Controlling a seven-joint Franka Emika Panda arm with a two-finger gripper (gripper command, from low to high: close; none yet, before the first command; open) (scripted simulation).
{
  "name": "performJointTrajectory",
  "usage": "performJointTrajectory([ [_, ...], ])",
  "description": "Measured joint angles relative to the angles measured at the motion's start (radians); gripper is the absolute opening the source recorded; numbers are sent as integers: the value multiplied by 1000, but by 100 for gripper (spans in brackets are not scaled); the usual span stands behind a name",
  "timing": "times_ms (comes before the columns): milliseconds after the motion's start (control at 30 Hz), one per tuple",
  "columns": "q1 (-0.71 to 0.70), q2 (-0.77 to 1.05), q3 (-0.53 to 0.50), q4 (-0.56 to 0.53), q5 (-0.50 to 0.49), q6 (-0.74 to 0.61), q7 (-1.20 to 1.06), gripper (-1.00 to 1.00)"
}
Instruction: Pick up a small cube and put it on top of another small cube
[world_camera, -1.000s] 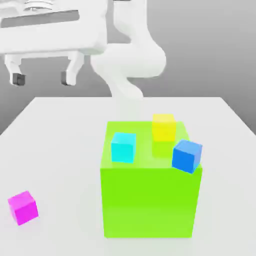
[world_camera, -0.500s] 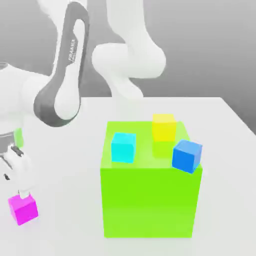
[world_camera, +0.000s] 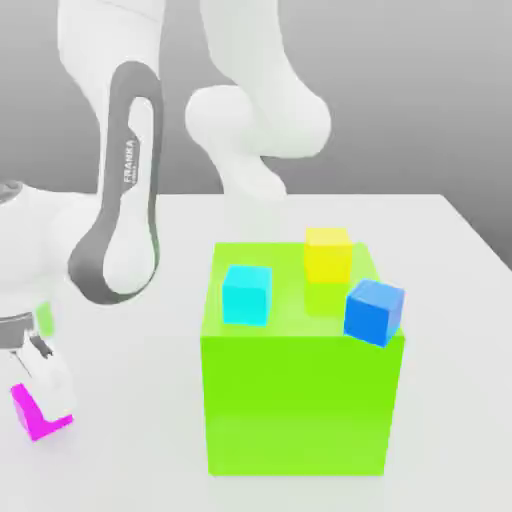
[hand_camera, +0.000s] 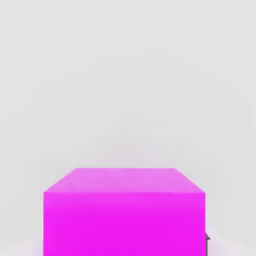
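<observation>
Gripper (world_camera: 45, 400) of your white Panda arm (world_camera: 130, 265), with its dark grey trim, is low at the exterior view's left, its jaws clamped on the small plain magenta cube (world_camera: 28, 415). You can see part of that cube past the white finger in front of it, well apart from the big lime-green cube (world_camera: 300, 405). In the hand view you have the magenta cube close up, one face strongly coloured and the adjoining one paler. You cannot tell whether it touches the pale, smooth bench (world_camera: 145, 430).

The lime-green cube sits on the bench and bears three small cubes, all apart from one another. Your small cyan cube (world_camera: 246, 296) lies near its front edge, towards the exterior view's left; your small yellow cube (world_camera: 328, 255) is farther back, towards the exterior view's right. Your small blue cube (world_camera: 373, 313) is at the front corner on that same right side, turned at an angle and reaching past the edge. Behind the bench, you see a plain grey backdrop (world_camera: 400, 90).
</observation>
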Motion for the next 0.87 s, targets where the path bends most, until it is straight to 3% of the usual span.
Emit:
performJointTrajectory([
  [167,102,-99,105,54,-38,-138,-37,-100],
  [367,338,-296,223,118,-70,-392,43,-100],
  [600,481,-523,389,186,-110,-690,167,-100],
  [733,486,-518,409,116,-107,-620,212,-100],
  [767,485,-504,412,91,-107,-581,214,100],
  [867,485,-504,412,91,-107,-581,214,100],
])
